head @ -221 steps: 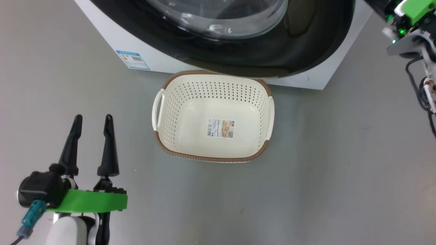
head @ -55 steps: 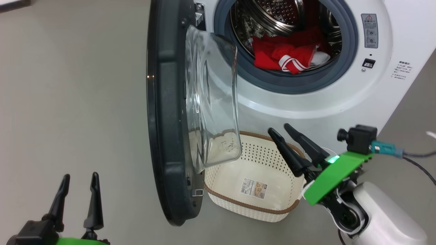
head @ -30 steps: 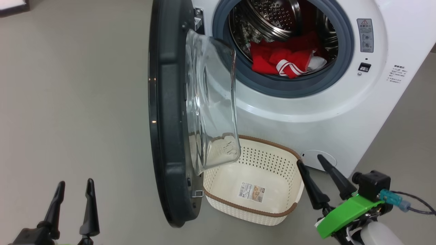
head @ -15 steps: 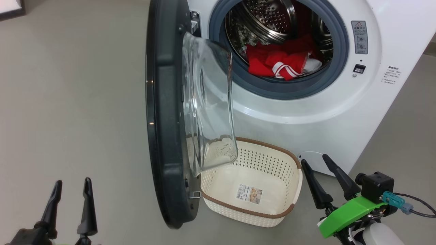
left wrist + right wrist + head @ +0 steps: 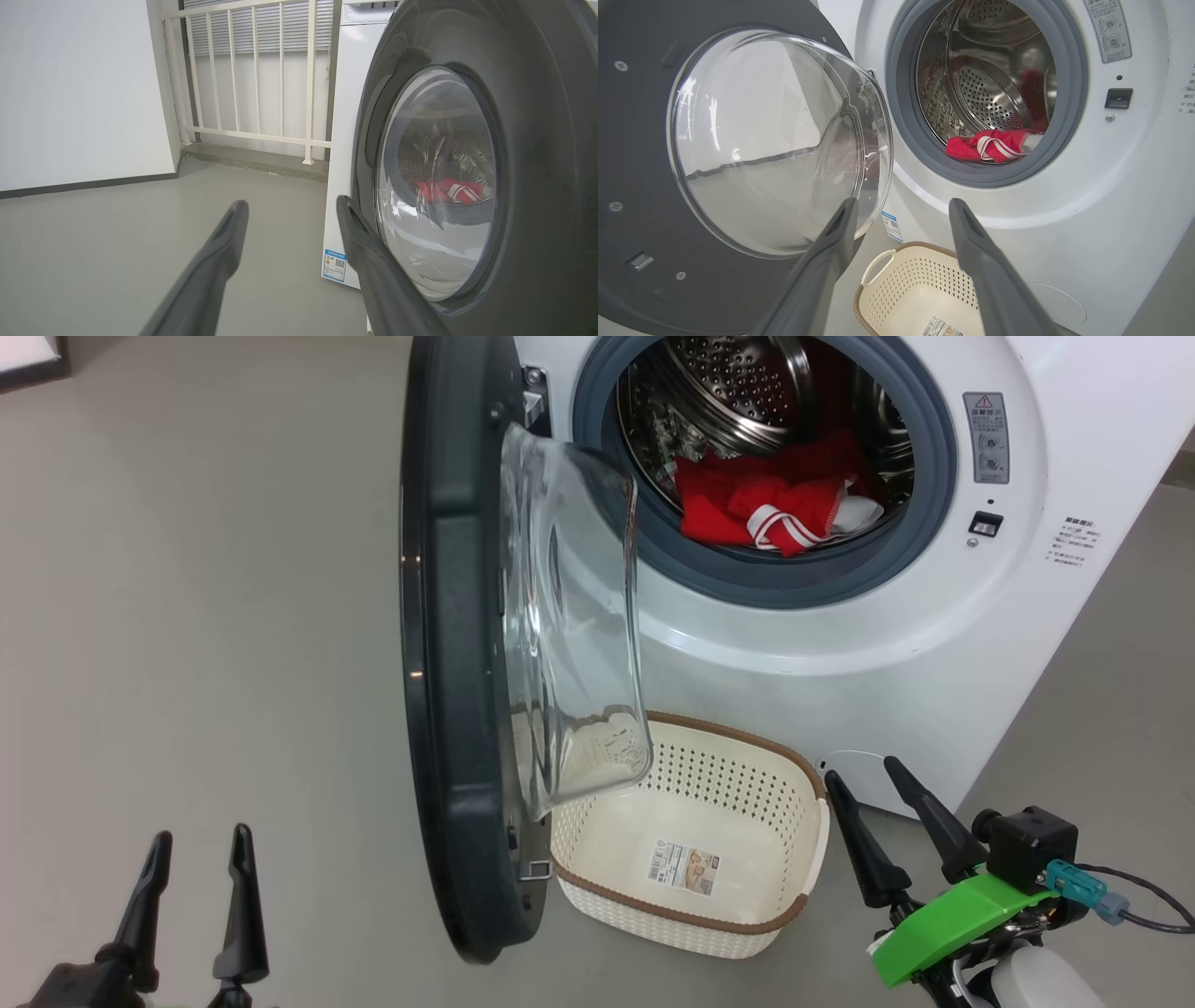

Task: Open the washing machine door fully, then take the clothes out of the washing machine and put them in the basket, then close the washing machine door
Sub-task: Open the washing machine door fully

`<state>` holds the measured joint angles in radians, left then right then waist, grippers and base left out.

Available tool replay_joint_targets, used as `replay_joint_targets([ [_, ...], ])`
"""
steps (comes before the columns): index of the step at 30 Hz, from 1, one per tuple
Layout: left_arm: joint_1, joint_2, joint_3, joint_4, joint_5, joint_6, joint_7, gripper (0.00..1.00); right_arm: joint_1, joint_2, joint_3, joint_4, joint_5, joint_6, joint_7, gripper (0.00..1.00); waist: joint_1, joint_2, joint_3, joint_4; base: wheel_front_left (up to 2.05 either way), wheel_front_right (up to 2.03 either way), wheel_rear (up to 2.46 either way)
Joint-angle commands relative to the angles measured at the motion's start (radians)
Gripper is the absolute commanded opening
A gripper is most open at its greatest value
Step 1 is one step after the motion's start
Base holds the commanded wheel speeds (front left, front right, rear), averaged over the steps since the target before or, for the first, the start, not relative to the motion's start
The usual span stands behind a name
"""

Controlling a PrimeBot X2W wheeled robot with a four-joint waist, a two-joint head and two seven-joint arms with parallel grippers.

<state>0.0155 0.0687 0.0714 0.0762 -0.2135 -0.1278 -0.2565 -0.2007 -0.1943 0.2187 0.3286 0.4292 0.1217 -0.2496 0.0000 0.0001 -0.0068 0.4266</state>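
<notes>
Your washing machine [image 5: 840, 644] is a white, smooth-fronted box at the far right. A grey rubber seal [image 5: 709, 569] rings its round opening, and behind that is a perforated steel drum [image 5: 747, 383]. Right of the opening there is a grey warning label [image 5: 985, 439] with a red triangle, and some small printed lines [image 5: 1074, 537] further right. Neither is legible. A small blue label [image 5: 334, 266] with a QR code sits low on the machine's left side.

The washing machine door [image 5: 448, 709] stands open, hinged at the left of the opening. It has a wide, dark, glossy rim around a clear, bulging glass bowl.

The basket [image 5: 672, 933] sits on the grey floor just in front of the machine, right of the door. It is cream perforated plastic, a rounded rectangle with a brown woven-look rim. The paper sticker [image 5: 683, 868] on its bottom carries print too small to read.

The clothes [image 5: 747, 504] are crumpled red fabric with white trim stripes, lying in the drum at the lip of the seal.

Your left gripper [image 5: 202, 833] hangs at the near left, on the outer side of the door. Its fingers are spread wide, holding and touching nothing. Your right gripper [image 5: 860, 768] is at the near right, just beside the basket's right end. It is likewise spread wide and empty.
</notes>
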Motion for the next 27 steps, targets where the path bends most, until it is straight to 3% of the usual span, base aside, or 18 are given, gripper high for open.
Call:
replay_joint_targets([
  [1,-0.018,0.017,0.034,-0.020,0.005,-0.003,-0.005,1.00,0.004,-0.001,0.018,-0.027,-0.007,0.009,-0.012,1.00,0.0000,-0.0001,0.000,-0.001,0.00,0.00,0.00],
  [15,-0.025,0.014,0.042,-0.003,0.011,-0.002,-0.005,1.00,0.001,0.002,0.005,-0.032,-0.011,0.009,-0.012,1.00,0.0000,-0.0001,0.007,-0.005,0.00,0.00,0.00],
  [16,-0.026,0.013,0.042,-0.001,0.011,-0.002,-0.005,0.96,0.001,0.002,0.004,-0.032,-0.012,0.009,-0.012,1.00,0.0000,-0.0001,0.007,-0.005,0.00,0.00,0.00],
  [17,-0.027,0.013,0.042,0.000,0.010,-0.002,-0.005,0.78,0.001,0.002,0.003,-0.032,-0.012,0.009,-0.012,1.00,0.0000,-0.0001,0.007,-0.005,0.00,0.00,0.00],
  [18,-0.028,0.013,0.043,0.001,0.010,-0.002,-0.005,0.49,0.001,0.002,0.002,-0.032,-0.012,0.009,-0.012,1.00,0.0000,-0.0001,0.007,-0.006,0.00,0.00,0.00],
  [20,-0.032,0.014,0.044,0.002,0.010,-0.002,-0.005,0.00,0.001,0.003,0.000,-0.032,-0.012,0.009,-0.012,1.00,0.0000,-0.0001,0.007,-0.006,0.00,0.00,0.00],
  [27,-0.056,0.013,0.052,-0.020,0.002,-0.002,-0.005,0.00,0.003,0.009,-0.005,-0.033,-0.004,0.009,-0.012,1.00,0.0000,-0.0001,0.007,-0.007,0.00,0.00,0.00],
])
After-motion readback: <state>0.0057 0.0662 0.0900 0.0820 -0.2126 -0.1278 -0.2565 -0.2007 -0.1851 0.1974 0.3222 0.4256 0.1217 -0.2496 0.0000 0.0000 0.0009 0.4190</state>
